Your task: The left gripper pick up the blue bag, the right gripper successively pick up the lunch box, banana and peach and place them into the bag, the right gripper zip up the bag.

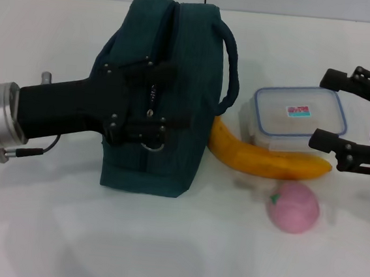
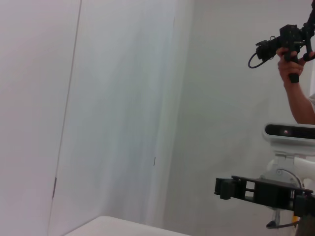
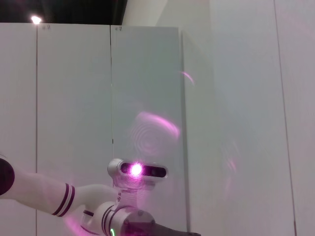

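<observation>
Bag [image 1: 159,97] on table

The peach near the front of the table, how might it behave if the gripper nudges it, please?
The peach looks round, so it would probably roll. It lies against the banana, which would likely stop it rolling that way.

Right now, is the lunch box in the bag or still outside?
Outside: the lunch box sits on the table right of the blue bag, behind the banana.

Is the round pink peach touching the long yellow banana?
Touching. In the head view, no white table shows between the round pink peach and the long yellow banana above it.
</observation>
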Controlling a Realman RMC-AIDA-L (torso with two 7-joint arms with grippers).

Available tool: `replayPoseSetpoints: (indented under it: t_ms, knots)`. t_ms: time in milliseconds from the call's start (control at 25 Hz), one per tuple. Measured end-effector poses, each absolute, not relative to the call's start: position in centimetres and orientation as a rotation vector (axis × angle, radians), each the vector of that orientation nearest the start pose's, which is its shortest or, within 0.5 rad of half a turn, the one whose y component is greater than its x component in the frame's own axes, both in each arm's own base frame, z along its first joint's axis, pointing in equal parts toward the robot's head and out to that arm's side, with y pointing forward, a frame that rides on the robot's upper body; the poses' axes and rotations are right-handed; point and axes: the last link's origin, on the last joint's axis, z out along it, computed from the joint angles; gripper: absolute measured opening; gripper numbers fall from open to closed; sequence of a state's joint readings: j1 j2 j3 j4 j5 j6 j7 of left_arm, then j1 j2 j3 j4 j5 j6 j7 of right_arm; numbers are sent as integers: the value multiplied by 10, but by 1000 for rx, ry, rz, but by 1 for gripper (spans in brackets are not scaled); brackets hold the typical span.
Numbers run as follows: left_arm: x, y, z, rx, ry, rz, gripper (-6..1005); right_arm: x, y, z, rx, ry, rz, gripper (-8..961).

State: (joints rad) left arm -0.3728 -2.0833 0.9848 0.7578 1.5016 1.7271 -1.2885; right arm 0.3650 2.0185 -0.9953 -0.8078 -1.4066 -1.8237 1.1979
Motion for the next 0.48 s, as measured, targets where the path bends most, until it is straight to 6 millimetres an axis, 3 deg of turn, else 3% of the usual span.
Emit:
replayPoseSetpoints:
  t_ms: [480]
  knots:
    - [-223, 293, 14, -2686, -339, -1186, 882, 219, 291, 50, -2662, 53, 1222, 860]
